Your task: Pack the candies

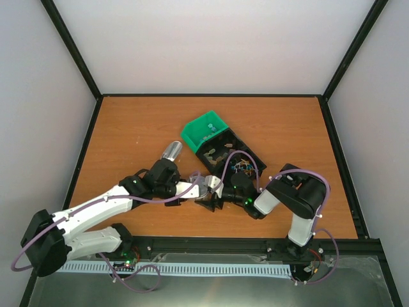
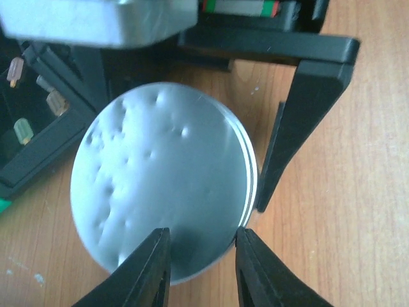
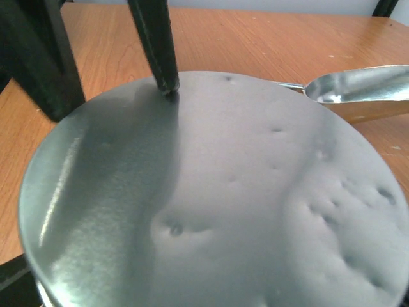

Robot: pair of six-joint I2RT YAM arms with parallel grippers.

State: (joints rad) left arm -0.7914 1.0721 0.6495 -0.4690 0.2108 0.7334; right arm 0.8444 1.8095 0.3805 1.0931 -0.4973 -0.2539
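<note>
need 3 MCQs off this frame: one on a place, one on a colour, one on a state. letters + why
1. The silver-lidded jar is:
A) up against the back wall
B) between the two grippers
C) at the far left corner

2. The bin farthest from the arms is:
A) red
B) green
C) blue

3. The metal scoop is:
A) lying on the table
B) lifted by the right arm
C) standing inside the jar

Answers:
1 B: the left gripper and the right gripper flank it.
2 B: its walls are bright green.
3 A: it lies flat on the wood, and both grippers are at the jar.
</note>
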